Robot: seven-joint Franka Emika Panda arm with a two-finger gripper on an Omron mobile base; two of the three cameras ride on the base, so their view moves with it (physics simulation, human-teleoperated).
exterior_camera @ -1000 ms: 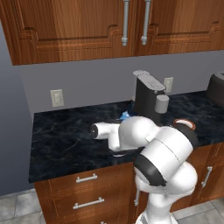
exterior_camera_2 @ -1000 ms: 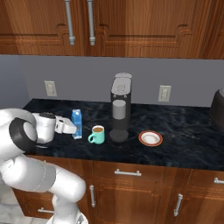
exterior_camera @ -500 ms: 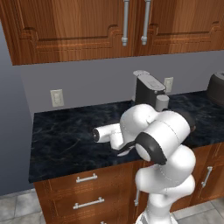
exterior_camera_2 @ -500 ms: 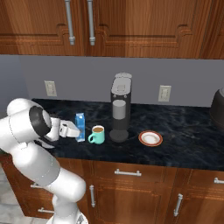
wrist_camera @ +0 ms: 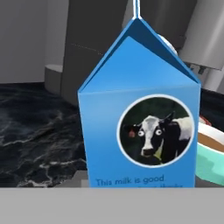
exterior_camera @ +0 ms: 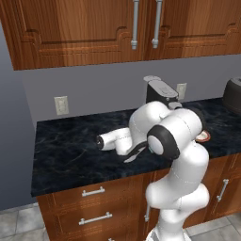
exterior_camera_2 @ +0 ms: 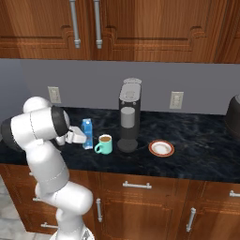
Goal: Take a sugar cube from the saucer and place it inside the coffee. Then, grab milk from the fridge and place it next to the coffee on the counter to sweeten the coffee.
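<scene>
The milk [exterior_camera_2: 87, 132], a blue gabled carton, stands upright on the black counter [exterior_camera_2: 201, 159] just left of the coffee [exterior_camera_2: 105, 145], a teal mug with brown liquid. My gripper [exterior_camera_2: 80, 137] reaches in from the left and is shut on the carton's sides. In the hand view the milk [wrist_camera: 140, 122] is very close, its cow picture facing me, with the coffee [wrist_camera: 212, 162] at its right. The saucer [exterior_camera_2: 161, 148] lies right of the coffee machine, and its rim [exterior_camera: 203, 137] peeks from behind my arm. The sugar cube and the fridge are out of view.
A dark grey coffee machine [exterior_camera_2: 129, 119] stands right behind the mug. A dark appliance [exterior_camera_2: 234, 112] sits at the counter's far right. Wooden cabinets hang above and drawers with silver handles run below. The counter [exterior_camera: 66, 150] left of my arm is bare stone.
My arm's elbow has swung up and in toward the counter. The milk has edged slightly right toward the mug and come down beside it.
</scene>
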